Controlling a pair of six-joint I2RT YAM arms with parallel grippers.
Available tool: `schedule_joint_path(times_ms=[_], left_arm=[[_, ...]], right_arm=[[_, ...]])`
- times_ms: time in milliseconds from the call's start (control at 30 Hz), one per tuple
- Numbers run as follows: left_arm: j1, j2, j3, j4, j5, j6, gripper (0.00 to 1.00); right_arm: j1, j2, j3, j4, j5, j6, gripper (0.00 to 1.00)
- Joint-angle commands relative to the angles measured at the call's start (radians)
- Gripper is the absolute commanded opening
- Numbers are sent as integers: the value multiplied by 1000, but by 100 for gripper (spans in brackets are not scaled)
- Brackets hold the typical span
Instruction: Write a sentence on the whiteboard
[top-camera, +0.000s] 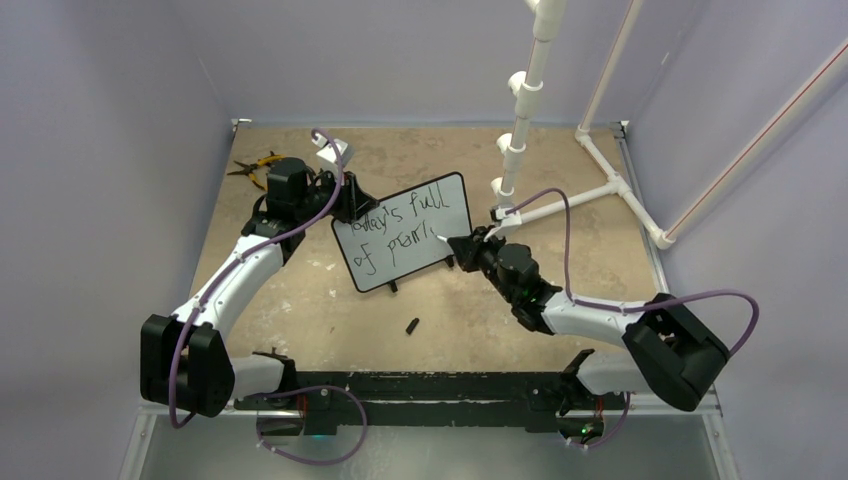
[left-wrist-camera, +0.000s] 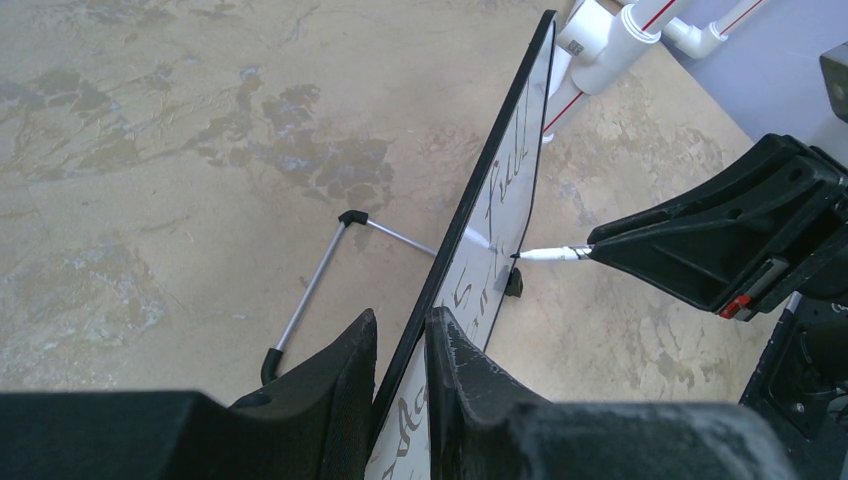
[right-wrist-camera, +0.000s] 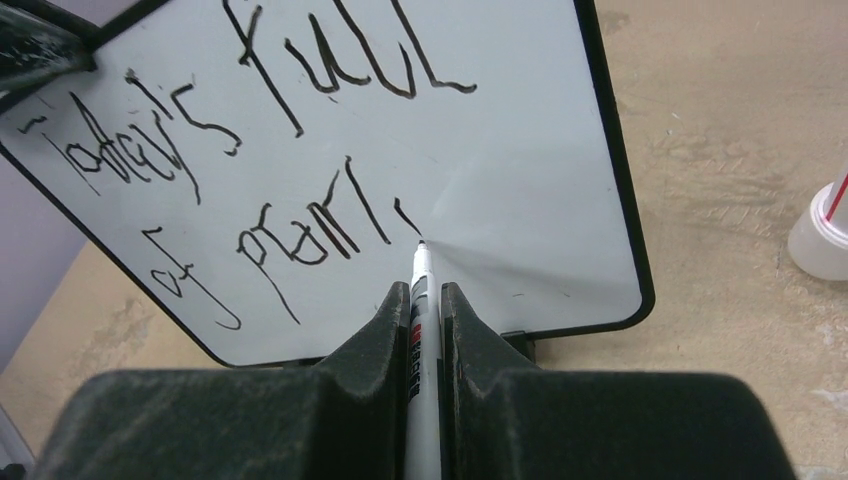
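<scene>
Whiteboard (top-camera: 405, 240) standing tilted near the middle of the table (top-camera: 300, 300), between the two arms, propped from behind by a wire leg (left-wrist-camera: 310, 290); left gripper (left-wrist-camera: 400, 335) closed narrowly on the thin black frame at the upper left corner, one finger on the written face and one on the back; right gripper (right-wrist-camera: 425, 295) clamped shut on a marker (right-wrist-camera: 420, 270), whose tip touches the white face at the end of the second line; sentence (right-wrist-camera: 300, 150) unfinished, the upper line reading roughly "Today's full" and the lower "of" followed by a partly written word. The whiteboard looks light, thin and stiff, so it probably moves as one piece without bending, yet on small feet and a slim prop it would likely slide or tip backward under the push of the tip; hence the bracing hold at the frame. The glossy face is probably slippery and fresh ink would smear, so the bare rim, clear of the writing, is the sound place to grasp. The marker's smooth, slender barrel could twist or creep between the jaws; a hold close to the tip, as shown, limits that.
</scene>
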Motion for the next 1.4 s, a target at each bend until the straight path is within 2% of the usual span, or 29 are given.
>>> schedule_joint_path(times_ms=[0,667,867,1000,1133,1367], left_arm=[[-18,23,-20,-56,-20,-10,22],[-18,25,-20,-56,-20,-9,22],[-18,25,-20,-56,-20,-10,22],[-18,27,-20,-54,-17,-11,22],[-18,27,-20,-53,-14,-14,22],[-18,27,-21,-53,-14,-11,22]], right_arm=[[-3,-51,36,37,3,-20,0],[-5,65,120,83,9,-52,0],[-5,-13,57,121,10,-44,0],[-5,-68,18,79,52,-37,0],[-11,-55,21,47,78,-46,0],[-44,-25,36,94,42,-58,0]])
